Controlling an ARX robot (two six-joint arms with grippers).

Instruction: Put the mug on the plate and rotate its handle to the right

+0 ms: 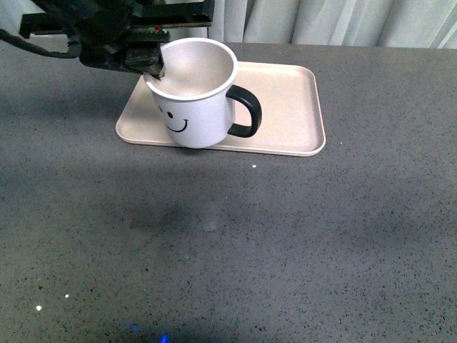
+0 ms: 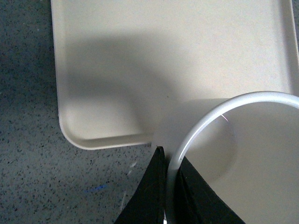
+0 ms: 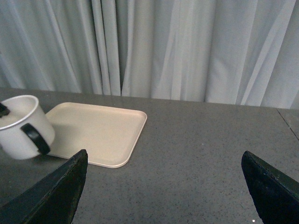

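Bare speckled desk [image 1: 228,250] in the foreground. Beyond it, the mug [image 1: 193,107] hangs tilted over the near left rim of the plate [image 1: 285,107]; whether its base touches cannot be told. The left tool [image 1: 153,68] pinches the mug's rim, one finger inside and one outside. The right tool [image 3: 163,184] is spread wide and empty. The handle [image 1: 246,111] already points right, so what is left is judged to be setting the mug flat and letting go. Curtain [image 1: 321,21] behind. No writing is legible, only a printed smiley face [image 1: 173,120].
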